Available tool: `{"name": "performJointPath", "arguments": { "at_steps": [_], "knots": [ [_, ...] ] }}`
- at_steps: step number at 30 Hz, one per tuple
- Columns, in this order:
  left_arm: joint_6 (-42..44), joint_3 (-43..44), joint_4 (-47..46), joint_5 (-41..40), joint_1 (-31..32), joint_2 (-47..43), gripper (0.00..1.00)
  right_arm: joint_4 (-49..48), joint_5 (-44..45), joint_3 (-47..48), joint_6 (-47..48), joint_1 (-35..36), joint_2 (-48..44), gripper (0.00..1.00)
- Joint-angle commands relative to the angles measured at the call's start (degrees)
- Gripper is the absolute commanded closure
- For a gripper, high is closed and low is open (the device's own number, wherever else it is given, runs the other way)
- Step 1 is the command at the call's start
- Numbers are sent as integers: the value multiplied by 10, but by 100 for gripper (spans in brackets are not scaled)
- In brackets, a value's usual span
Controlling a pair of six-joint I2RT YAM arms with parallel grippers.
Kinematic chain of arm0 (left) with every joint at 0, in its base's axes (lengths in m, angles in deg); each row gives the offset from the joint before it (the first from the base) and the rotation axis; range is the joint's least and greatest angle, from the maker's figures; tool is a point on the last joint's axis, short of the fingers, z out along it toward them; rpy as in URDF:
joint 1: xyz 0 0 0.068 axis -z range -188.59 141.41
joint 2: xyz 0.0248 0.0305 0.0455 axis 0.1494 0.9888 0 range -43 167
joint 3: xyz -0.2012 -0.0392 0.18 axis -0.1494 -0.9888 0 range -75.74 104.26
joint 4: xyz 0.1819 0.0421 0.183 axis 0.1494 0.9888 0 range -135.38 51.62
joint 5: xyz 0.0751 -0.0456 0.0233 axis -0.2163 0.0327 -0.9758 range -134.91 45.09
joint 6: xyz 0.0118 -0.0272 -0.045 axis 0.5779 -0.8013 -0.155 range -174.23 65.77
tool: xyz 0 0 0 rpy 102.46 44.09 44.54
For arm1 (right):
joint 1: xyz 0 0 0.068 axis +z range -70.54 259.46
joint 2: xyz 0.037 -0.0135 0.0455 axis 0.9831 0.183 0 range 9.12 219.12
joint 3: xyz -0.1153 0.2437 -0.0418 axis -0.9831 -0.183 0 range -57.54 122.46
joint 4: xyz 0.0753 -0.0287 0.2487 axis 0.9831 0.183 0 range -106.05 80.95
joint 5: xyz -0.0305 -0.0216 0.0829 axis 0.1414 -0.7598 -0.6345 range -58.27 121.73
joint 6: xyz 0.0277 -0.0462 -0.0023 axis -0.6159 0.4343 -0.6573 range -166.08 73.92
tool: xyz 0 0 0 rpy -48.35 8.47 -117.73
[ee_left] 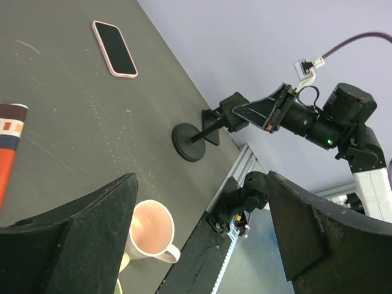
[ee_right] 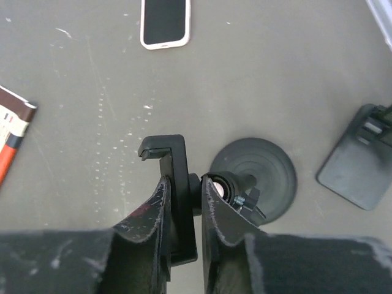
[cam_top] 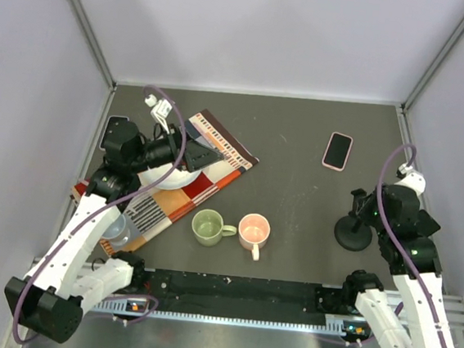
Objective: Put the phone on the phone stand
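Now | phone: flat, face up on surface, far right, beyond stand | likely thin, stiff, light, slick, breakable; you'd pinch its long cased edges | right fingers: clamped on stand's cradle | left fingers: spread wide, empty

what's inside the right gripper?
Phone stand: its cradle sits pinched between the right gripper fingers, which hide its lower end. Phone lies apart on the table.
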Motion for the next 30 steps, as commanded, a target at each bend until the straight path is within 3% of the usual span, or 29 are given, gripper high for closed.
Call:
{"name": "performJointPath", "arguments": {
  "at_steps": [1,3,9,12,15,19,25,30],
  "knots": [
    [-5,-5,-51,-21,47,14,10,-58,-59,-3,14,6,-2,96],
    [-5,-7,-58,-38,70,26,10,-71,-88,-2,33,6,1,100],
    [-5,-4,-78,-63,150,70,13,-130,-221,6,98,6,25,100],
    [0,4,-78,-59,170,86,15,-171,-327,15,132,6,42,100],
    [25,17,-77,-52,183,107,19,-185,-424,35,159,6,90,100],
    [98,48,-6,-62,210,150,24,-170,-528,67,193,9,163,100],
    [209,117,91,-120,279,208,28,-164,-558,87,213,13,185,100],
    [216,144,100,-146,317,249,30,-161,-536,69,213,19,181,100]
  ]
}}
